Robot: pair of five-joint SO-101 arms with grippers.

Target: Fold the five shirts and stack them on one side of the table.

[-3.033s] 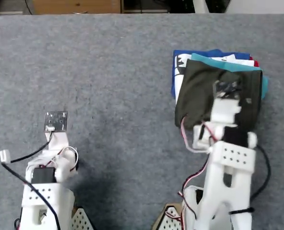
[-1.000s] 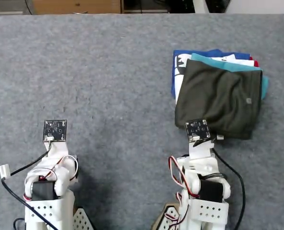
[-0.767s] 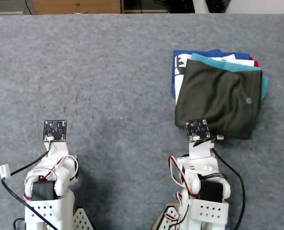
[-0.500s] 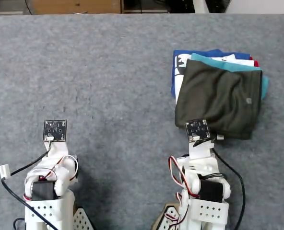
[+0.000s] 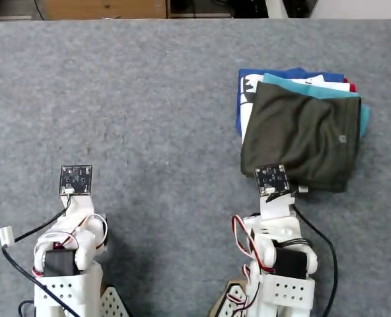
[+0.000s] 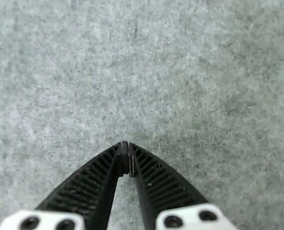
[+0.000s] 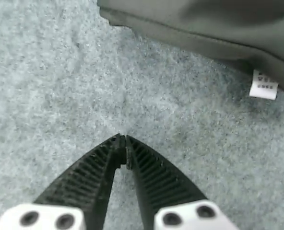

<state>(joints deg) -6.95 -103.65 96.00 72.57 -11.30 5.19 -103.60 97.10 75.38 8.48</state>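
Note:
Folded shirts lie stacked at the table's right side. A dark olive shirt [image 5: 302, 135] is on top, with teal [image 5: 364, 119], white [image 5: 247, 115], red [image 5: 352, 86] and blue [image 5: 244, 82] edges showing beneath. The olive shirt's near edge [image 7: 199, 24] carries a small white label [image 7: 263, 85]. My right gripper [image 7: 123, 140] is shut and holds nothing, just short of that edge over bare felt. The right arm [image 5: 275, 224] is drawn back near the front edge. My left gripper [image 6: 125, 146] is shut too, over plain felt, with its arm [image 5: 70, 224] folded back at the front left.
Grey felt [image 5: 136, 105] covers the table; its left and middle parts are open surface. Wooden furniture [image 5: 103, 8] stands beyond the far edge. Loose cables [image 5: 24, 231] trail beside both arm bases.
Several seconds ago the right arm reached over the olive shirt on the stack; it has since pulled back to the front edge. Nothing has moved since it got there.

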